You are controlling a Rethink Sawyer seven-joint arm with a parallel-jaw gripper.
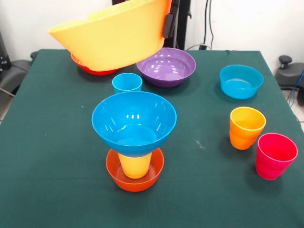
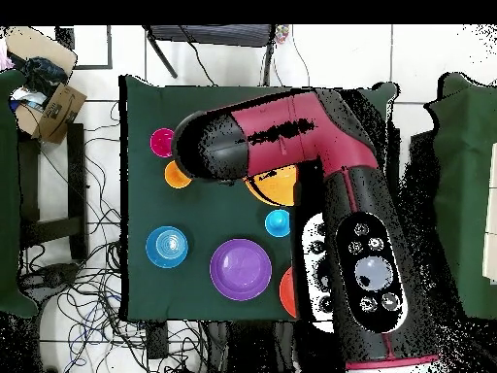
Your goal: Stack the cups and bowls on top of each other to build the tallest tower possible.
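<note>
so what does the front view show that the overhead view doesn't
Only the front view shows the tower: a yellow cup in a small red-orange bowl with the big blue bowl on top. It also shows most of the light orange bowl, lifted, with the gripper at its rim.

Only the overhead view shows the red and black arm, which hides the tower and most of the light orange bowl.

Both show the purple bowl, small teal-blue bowl, blue cup, orange cup and pinkish red cup.

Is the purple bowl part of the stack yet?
No, the purple bowl sits alone on the table, behind the stack of red-orange bowl, yellow cup and blue bowl.
</note>
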